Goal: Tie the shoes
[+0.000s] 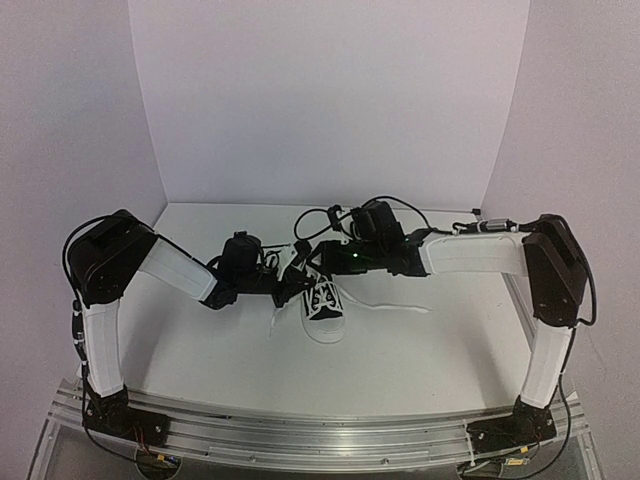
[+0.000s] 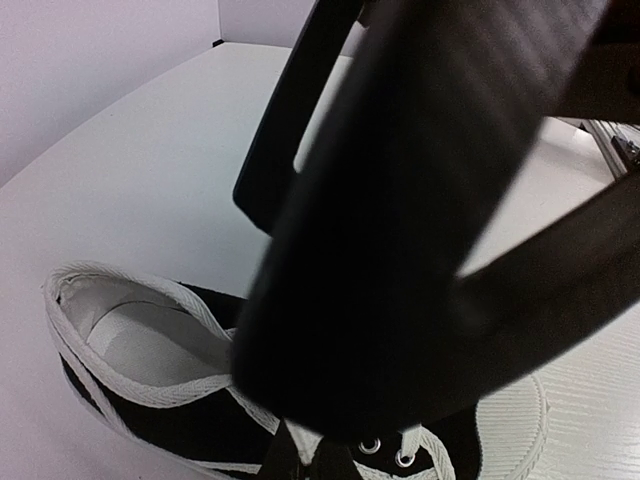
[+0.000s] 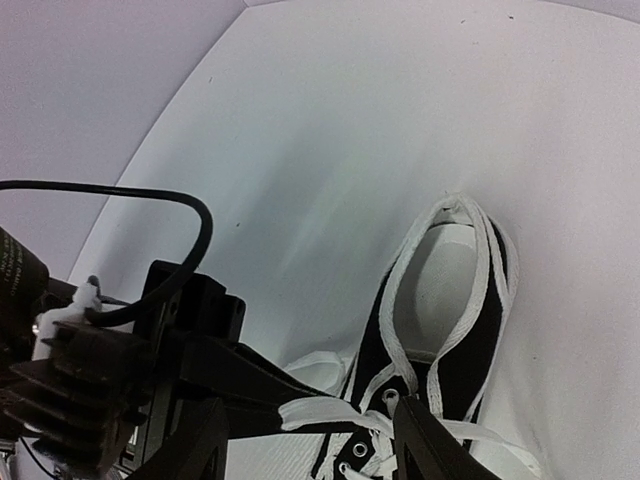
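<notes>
On white table: black canvas sneaker, white rubber toe; left claw pinching flat white lace; right claw spread.

sneaker mid table, l gripper left, r gripper behind it.

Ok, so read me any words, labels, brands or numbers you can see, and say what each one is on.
No text can be read here.
On the sneaker: no brand, label or number shows.
On the black housing at the left edge of the right wrist view: faint pale marks, too small and blurred to read.
</notes>
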{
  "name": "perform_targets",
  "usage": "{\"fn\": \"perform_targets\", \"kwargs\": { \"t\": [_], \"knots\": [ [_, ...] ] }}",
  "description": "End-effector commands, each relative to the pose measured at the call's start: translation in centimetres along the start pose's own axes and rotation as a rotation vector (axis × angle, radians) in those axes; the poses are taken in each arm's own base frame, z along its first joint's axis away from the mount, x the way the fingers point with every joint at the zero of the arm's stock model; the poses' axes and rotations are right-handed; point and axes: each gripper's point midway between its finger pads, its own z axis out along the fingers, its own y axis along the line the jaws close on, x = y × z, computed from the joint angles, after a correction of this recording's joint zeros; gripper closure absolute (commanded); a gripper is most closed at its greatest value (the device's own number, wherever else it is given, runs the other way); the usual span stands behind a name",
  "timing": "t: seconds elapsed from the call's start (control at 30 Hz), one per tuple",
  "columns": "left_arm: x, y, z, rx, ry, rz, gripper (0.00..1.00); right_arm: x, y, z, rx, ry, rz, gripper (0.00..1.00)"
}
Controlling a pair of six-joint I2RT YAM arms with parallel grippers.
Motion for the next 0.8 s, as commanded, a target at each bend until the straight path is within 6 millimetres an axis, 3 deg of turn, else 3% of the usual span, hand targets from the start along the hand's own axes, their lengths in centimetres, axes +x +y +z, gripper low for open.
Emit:
{"fn": "perform_targets", "kwargs": {
  "t": [0.0,0.17,0.53,0.63,0.77],
  "knots": [
    [-1.8,0.3,0.5,-0.005,-0.048,0.043,1.0,0.0,-0.4,1.3,0.022,0.008,0.004,0.42],
    [-1.7,0.3,0.5,-0.006,-0.045,0.044,1.0,-0.3,-0.6,2.1,0.027,0.004,-0.018,0.41],
    [-1.7,0.5,0.6,-0.012,-0.043,0.045,1.0,0.5,0.6,2.9,-0.028,0.039,-0.002,0.54],
    [-1.6,0.5,0.6,-0.012,-0.041,0.046,1.0,0.8,0.6,2.9,-0.034,0.048,0.001,0.64],
    [-1.5,0.5,0.6,-0.011,-0.039,0.046,1.0,0.3,0.9,2.6,-0.035,0.035,-0.012,0.86]
  ]
}}
